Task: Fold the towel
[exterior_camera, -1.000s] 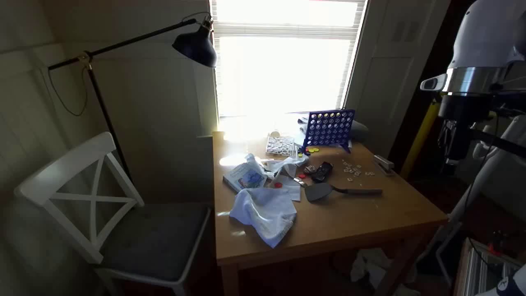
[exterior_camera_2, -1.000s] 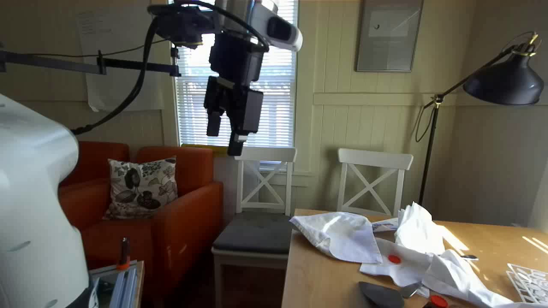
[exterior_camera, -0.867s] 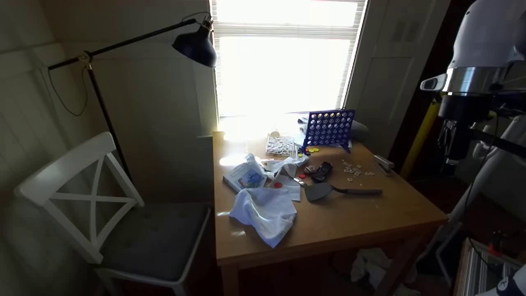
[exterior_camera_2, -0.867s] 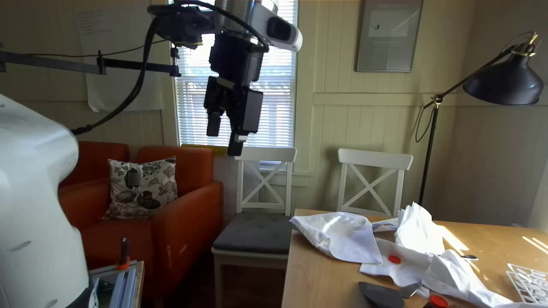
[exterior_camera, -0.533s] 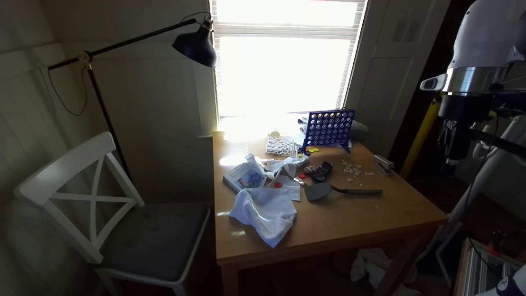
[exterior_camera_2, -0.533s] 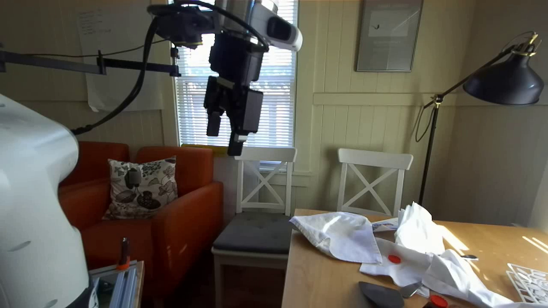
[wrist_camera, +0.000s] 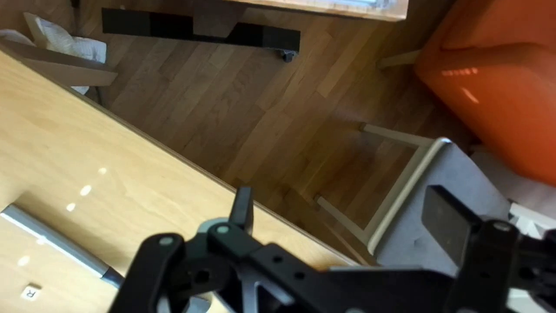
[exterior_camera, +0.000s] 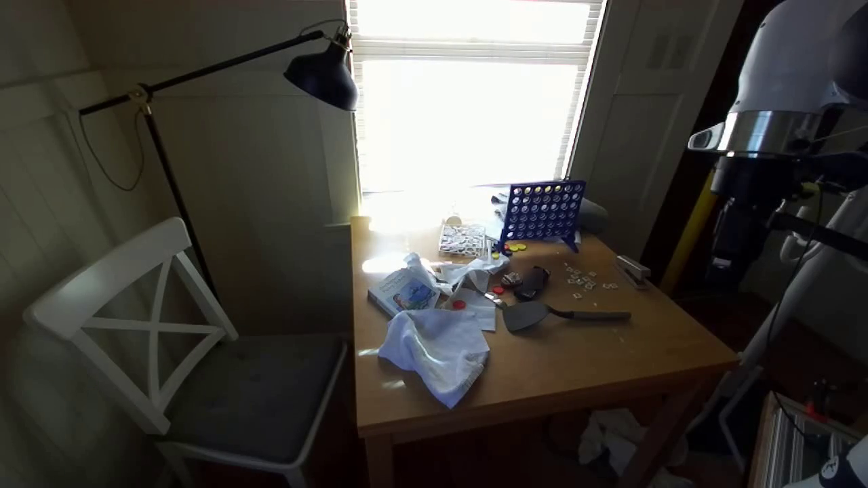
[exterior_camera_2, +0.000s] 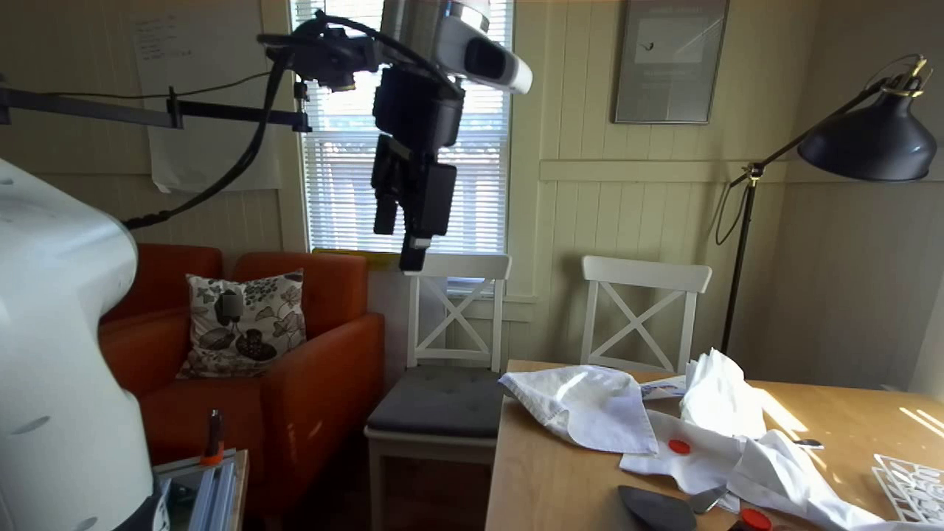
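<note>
The towel (exterior_camera: 437, 356) is a pale bluish-white cloth, loosely spread and wrinkled near a corner of the wooden table, with one pointed corner close to the table's edge. In an exterior view the towel (exterior_camera_2: 590, 413) lies with a fold raised along one side. High above and off to the side of the table hangs my gripper (exterior_camera_2: 399, 247), pointing down and apart from the cloth. The wrist view shows the gripper (wrist_camera: 345, 211) open, its dark fingers wide apart with floor, tabletop and chairs beyond them. No part of the towel appears in that view.
Beside the towel lie a book (exterior_camera: 407, 293), another crumpled white cloth (exterior_camera_2: 723, 398) and a spatula (exterior_camera: 525, 316). Farther back stand a blue grid rack (exterior_camera: 546, 211) and a stapler (exterior_camera: 633, 269). Chairs (exterior_camera_2: 453, 398) and a black lamp (exterior_camera_2: 870, 133) flank the table (wrist_camera: 143, 187).
My arm and gripper have shifted slightly, toward the table side in both exterior views, and tilted a little. The jaws stay open. Towel and tabletop things have not moved.
</note>
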`<action>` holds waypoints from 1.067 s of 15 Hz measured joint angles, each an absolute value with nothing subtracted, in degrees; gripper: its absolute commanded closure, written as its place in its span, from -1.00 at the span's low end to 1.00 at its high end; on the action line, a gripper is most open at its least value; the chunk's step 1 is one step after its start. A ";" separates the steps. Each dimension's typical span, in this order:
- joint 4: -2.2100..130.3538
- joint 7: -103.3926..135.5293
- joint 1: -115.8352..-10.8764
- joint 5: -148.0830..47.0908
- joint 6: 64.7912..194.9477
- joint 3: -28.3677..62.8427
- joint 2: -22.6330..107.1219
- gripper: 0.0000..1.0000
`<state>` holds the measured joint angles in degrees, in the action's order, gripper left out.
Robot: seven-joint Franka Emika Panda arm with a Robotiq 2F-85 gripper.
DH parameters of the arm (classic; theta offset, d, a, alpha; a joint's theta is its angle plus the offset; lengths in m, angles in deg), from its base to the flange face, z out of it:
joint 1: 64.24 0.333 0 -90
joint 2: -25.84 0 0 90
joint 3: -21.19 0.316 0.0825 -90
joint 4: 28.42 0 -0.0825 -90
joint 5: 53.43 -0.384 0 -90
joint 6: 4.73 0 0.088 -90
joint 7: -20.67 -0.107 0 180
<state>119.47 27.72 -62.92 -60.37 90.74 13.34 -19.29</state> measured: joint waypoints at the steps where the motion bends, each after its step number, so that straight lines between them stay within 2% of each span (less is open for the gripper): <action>1: 119.47 25.54 -63.20 -61.71 93.52 13.72 -17.79 -1.00; 8: 115.10 15.65 -62.87 -68.91 115.75 18.28 0.63 -1.00; 16: 100.98 6.59 -61.31 -69.14 120.82 24.77 24.70 -1.00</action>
<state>100.98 6.59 -61.31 -69.14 120.82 24.77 24.70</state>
